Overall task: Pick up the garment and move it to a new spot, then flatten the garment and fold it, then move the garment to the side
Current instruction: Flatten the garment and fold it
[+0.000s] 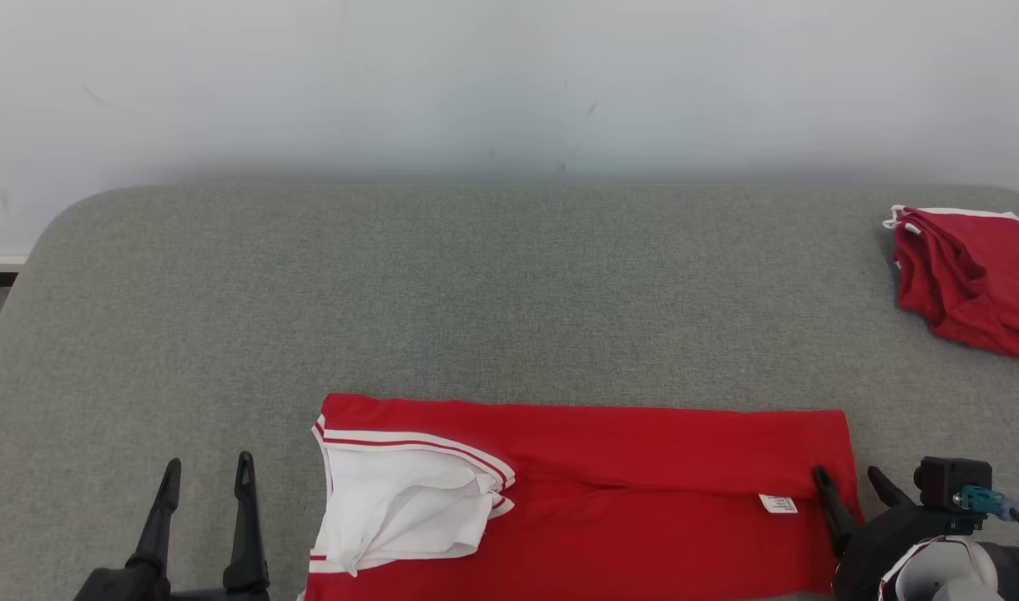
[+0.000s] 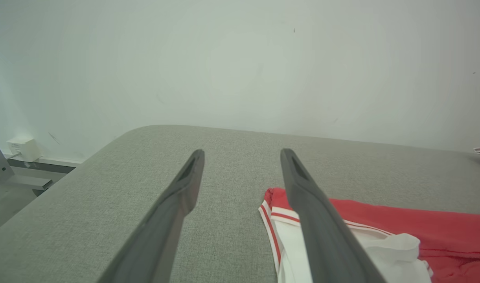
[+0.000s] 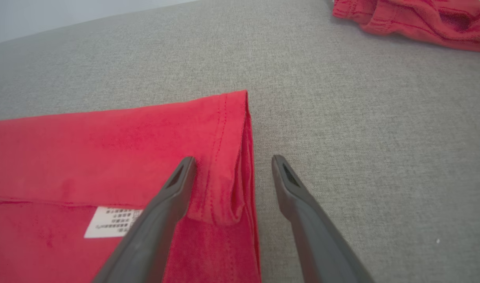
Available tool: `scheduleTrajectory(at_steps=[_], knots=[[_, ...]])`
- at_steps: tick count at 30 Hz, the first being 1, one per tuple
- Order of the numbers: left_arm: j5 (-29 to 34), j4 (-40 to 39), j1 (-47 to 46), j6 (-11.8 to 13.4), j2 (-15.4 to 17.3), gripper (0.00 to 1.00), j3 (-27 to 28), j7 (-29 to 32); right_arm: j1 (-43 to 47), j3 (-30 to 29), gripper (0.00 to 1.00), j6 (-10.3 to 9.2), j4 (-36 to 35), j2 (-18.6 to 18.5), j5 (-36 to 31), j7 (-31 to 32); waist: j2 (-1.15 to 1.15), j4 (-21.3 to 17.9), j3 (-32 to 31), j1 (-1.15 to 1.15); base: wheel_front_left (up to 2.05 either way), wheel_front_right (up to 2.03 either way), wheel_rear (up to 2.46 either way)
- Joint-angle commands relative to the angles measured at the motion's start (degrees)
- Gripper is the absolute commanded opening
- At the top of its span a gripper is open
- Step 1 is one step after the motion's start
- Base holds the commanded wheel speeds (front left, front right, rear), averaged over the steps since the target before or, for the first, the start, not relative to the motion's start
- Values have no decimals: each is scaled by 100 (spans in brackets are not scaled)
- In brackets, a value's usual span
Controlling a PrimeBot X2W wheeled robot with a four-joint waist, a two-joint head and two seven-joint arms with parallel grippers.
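Observation:
A red garment (image 1: 643, 484) with white, red-striped trim lies folded flat at the near edge of the grey surface (image 1: 476, 292); a white label (image 1: 778, 503) shows near its right end. My left gripper (image 1: 207, 477) hovers open above the bare fabric just left of the garment (image 2: 420, 220), holding nothing. My right gripper (image 1: 850, 477) is open at the garment's right hem (image 3: 232, 157), one finger over the red cloth and the other over the grey surface (image 3: 361, 137). In the left wrist view my left gripper (image 2: 241, 155) spreads wide beside the white trim.
A second red garment (image 1: 968, 275) lies crumpled at the far right edge, also seen as a red heap (image 3: 412, 17) in the right wrist view. A pale wall (image 1: 509, 83) backs the surface. The surface's rounded left corner (image 2: 118, 141) drops to the floor.

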Motion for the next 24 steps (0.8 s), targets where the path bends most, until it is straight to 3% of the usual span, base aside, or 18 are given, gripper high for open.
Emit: scheduleTrajectory(at_steps=[1,7,8,9,15,24], knots=[[83,35,92,-57,-62,100,55,-16,-74,-34,100,-14,128,45,-84,34,0,29,-19,0,0,0,0],[286,117,87,-242,-237,100,235,-17,-232,-81,100,-14,709,208,-132,258,0,71,-51,0,0,0,0],[315,138,87,-258,-259,100,257,-16,-254,-61,37,-14,813,233,-112,317,0,76,-61,0,0,0,0],[345,154,88,-284,-279,100,283,-17,-267,-44,0,-14,892,269,-76,341,0,77,-74,0,0,0,0],[464,257,115,-394,-349,100,410,-17,-421,29,0,-15,1101,179,19,215,0,64,-165,0,0,0,0],[618,277,251,-493,-445,100,602,-17,-563,-107,0,-16,1250,-704,198,-119,0,-25,-325,0,0,0,0]])
